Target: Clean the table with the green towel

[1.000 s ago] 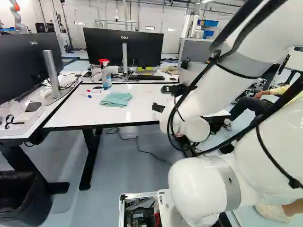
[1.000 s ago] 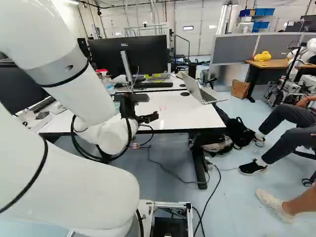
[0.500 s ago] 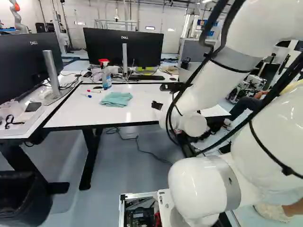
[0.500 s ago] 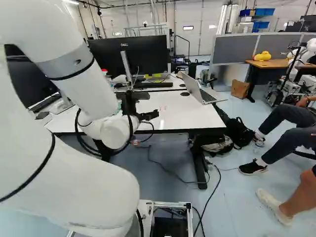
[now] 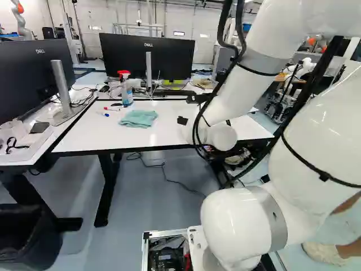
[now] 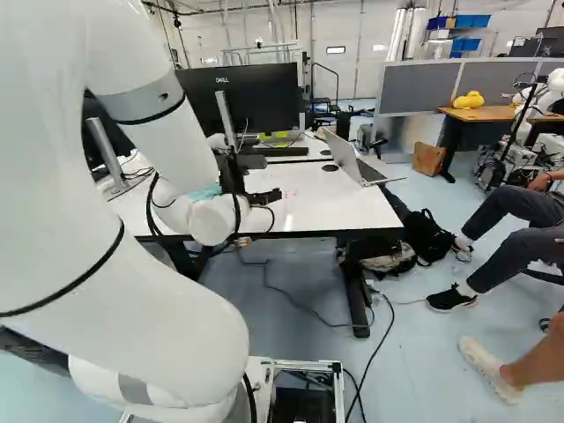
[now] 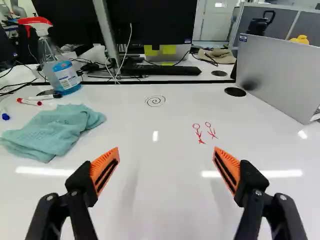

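Note:
In the left base view the gripper [image 5: 181,120] shows as a dark tip over the white table [image 5: 84,141], right of the crumpled green towel [image 5: 138,118]. Up close in the wrist view, the gripper [image 7: 166,170] stands open, its orange pads wide apart with nothing between them. The towel [image 7: 52,131] lies ahead of the left finger and off to its side. Ahead of the gap, the tabletop carries a dark spiral drawing [image 7: 155,101] and red stick figures [image 7: 204,133].
Beyond the towel stand a spray bottle [image 7: 60,67] and several markers [image 7: 45,97]. A laptop [image 6: 357,163] stands on the table's right part. Monitors [image 5: 148,56] rise behind. A black bin [image 5: 28,237] stands at the left. Another robot [image 6: 542,101] is far right.
The arm has shifted against its base joint, its forearm moving left in the left base view and right in the right base view. The towel has not moved.

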Controlling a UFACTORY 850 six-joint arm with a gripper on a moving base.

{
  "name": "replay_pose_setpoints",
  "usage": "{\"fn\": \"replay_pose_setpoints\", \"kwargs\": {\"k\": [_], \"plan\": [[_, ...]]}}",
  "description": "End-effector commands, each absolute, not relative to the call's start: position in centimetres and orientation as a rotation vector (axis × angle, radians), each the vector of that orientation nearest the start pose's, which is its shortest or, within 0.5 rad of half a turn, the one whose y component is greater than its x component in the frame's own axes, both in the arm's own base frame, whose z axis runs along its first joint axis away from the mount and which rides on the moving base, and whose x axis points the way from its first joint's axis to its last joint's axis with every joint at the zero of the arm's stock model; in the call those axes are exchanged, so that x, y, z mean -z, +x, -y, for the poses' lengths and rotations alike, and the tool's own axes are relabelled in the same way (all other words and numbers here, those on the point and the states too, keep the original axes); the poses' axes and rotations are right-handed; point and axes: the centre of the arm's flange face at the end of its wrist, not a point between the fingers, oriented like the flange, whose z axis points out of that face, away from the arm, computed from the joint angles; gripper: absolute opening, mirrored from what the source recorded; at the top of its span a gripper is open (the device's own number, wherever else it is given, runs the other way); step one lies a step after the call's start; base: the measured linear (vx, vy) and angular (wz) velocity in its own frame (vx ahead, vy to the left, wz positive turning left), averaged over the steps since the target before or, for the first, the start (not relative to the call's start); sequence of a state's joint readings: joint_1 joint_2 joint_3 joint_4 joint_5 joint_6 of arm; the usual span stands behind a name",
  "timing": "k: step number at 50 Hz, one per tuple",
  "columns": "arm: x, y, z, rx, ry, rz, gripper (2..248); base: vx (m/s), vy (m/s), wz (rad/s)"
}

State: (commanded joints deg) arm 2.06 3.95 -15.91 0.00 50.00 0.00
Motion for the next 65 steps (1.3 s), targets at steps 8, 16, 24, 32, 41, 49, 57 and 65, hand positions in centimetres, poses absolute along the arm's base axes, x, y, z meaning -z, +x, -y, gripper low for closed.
{"fn": "replay_pose_setpoints", "kwargs": {"k": [8,16,24,32,41,49,57,65], "plan": [[-37.3,35.6,-2.1,1.779,-2.548,0.073,247,0.0,0.0,0.0],[-37.3,36.8,-3.0,1.771,-2.536,0.103,247,0.0,0.0,0.0],[-37.5,37.9,-4.0,1.768,-2.519,0.133,247,0.0,0.0,0.0],[-38.2,38.8,-5.1,1.782,-2.49,0.162,247,0.0,0.0,0.0],[-39.0,39.9,-6.3,1.8,-2.454,0.192,247,0.0,0.0,0.0],[-39.9,40.9,-7.4,1.816,-2.422,0.216,247,0.0,0.0,0.0],[-40.7,41.9,-8.5,1.831,-2.39,0.239,247,0.0,0.0,0.0],[-41.4,42.9,-9.6,1.843,-2.361,0.261,247,0.0,0.0,0.0]]}}
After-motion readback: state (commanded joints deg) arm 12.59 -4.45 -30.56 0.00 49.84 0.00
